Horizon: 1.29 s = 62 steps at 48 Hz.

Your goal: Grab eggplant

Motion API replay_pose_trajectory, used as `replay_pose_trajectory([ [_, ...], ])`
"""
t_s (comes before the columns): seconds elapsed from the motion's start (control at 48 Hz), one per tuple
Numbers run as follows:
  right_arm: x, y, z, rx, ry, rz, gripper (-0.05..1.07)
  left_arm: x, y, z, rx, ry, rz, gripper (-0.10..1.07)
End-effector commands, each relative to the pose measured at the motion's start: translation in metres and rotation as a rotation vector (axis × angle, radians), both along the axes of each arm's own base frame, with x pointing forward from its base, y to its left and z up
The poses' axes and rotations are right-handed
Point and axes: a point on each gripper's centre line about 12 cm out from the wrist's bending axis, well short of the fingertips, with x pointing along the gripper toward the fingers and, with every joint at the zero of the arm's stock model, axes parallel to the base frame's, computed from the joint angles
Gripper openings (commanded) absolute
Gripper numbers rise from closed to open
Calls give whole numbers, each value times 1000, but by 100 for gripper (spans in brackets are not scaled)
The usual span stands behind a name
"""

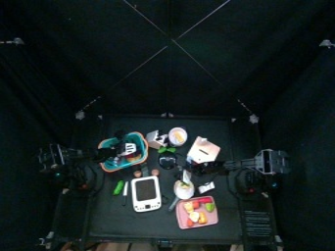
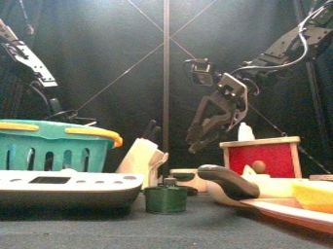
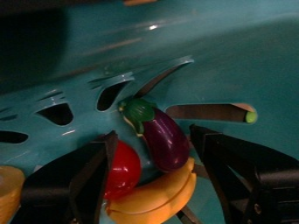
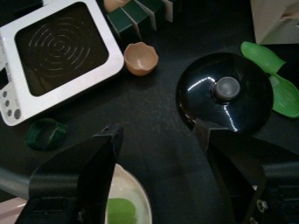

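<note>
A: Start with the biggest thing. Why is everything piled in that teal plastic laundry-style basket with slotted walls point(image 3: 70, 96)?

B: It works as a bin, I'd judge: the curved wall and floor keep the loose toy food bunched in one low corner. From above it sits at about nine o'clock on the small black table point(image 1: 112, 201).

A: And the left gripper point(image 3: 146, 188)?

B: In its wrist view it hangs inside the basket, its two black jaws spread about as wide as they go, holding nothing. They stand either side of the pile, which looks like lining up for a grasp.

A: The right gripper point(image 4: 158, 175)?

B: Parked over the table's other side, above a round black pot lid point(image 4: 225, 90) and a white square toy cooktop point(image 4: 59, 48). Its jaws stand apart and empty.

A: Where is the glossy purple eggplant with the green cap point(image 3: 162, 138)?

B: On the basket floor, just ahead of the left jaws, touching a curved yellow banana point(image 3: 152, 199) and beside a red rounded fruit point(image 3: 121, 171).

A: Which way does it point?

B: In that view its long axis runs roughly eleven to five o'clock, green stem end towards eleven, rounded purple end towards five, nearest the jaws.
</note>
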Motion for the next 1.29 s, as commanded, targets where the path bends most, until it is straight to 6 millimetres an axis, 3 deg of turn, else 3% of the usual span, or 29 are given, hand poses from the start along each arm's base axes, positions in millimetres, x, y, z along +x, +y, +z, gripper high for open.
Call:
replay_pose_trajectory([
  [0.0,5,0,16,-5,-47,3,97,6,5,-1,-9,-22,2,96],
  [0.667,6,0,14,-5,-43,3,97,4,10,-25,-63,8,10,92],
  [0.917,6,0,13,-4,-39,3,97,3,9,-27,-69,2,6,78],
  [1.083,6,0,11,-2,-34,2,97,2,8,-24,-63,-9,0,72],
  [1.271,6,-1,11,-3,-33,1,97,3,7,-2,-19,-74,-17,72],
])
